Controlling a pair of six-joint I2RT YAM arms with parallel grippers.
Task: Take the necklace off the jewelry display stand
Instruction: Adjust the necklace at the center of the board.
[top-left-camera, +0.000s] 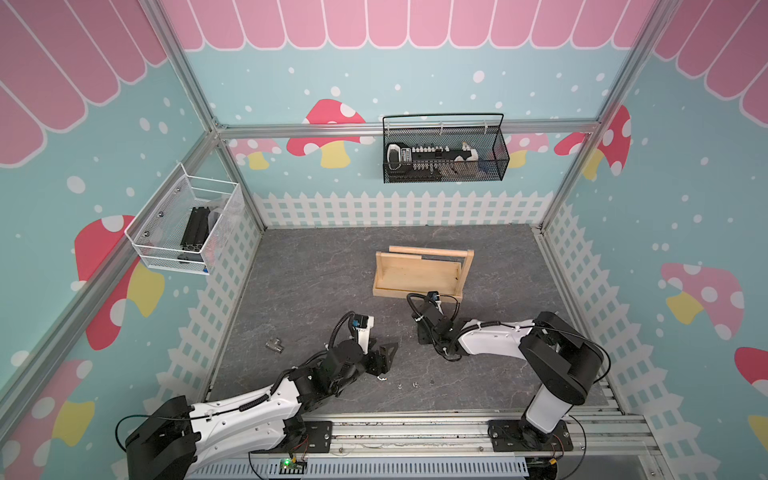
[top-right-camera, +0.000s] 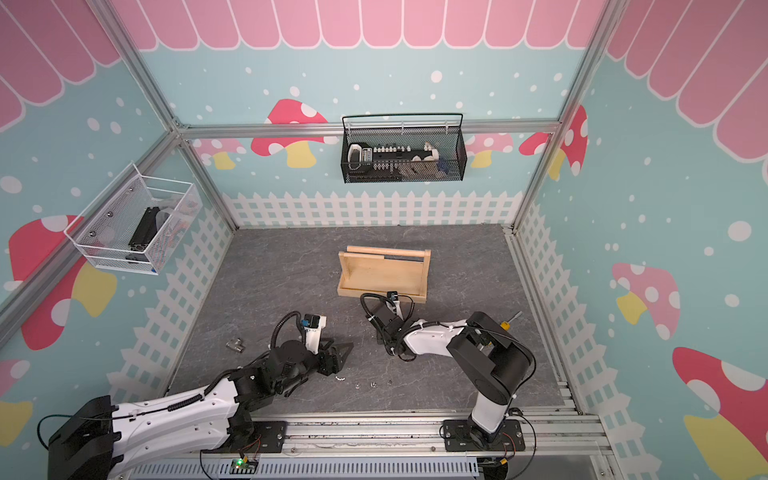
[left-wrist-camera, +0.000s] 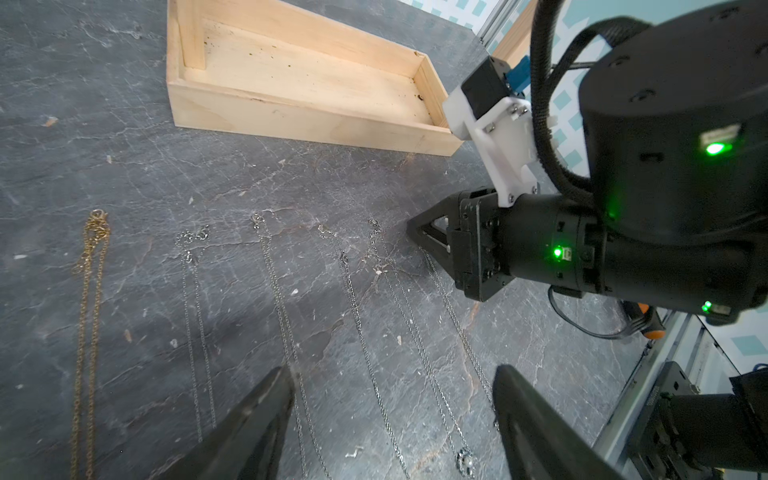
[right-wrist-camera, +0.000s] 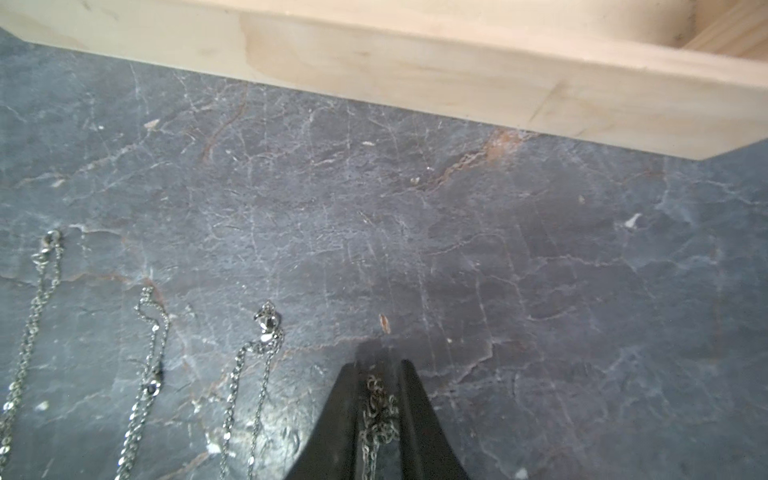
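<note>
Right wrist view: right gripper (right-wrist-camera: 378, 365), jaws narrowly parted, silver necklace (right-wrist-camera: 378, 411) bunched loose between them on slate tabletop (right-wrist-camera: 540, 249) just near of jewelry display stand (right-wrist-camera: 415, 70); risk: links snagging a jaw on lift-off, tangling neighbouring chains (right-wrist-camera: 266, 345) leftward.

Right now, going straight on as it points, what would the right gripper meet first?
Likely the slate tabletop, just under its jaws; how steeply the right gripper tilts is unclear.

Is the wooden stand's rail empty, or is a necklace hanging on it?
Empty: the dowel rail is bare; necklaces lie on the table.
</note>
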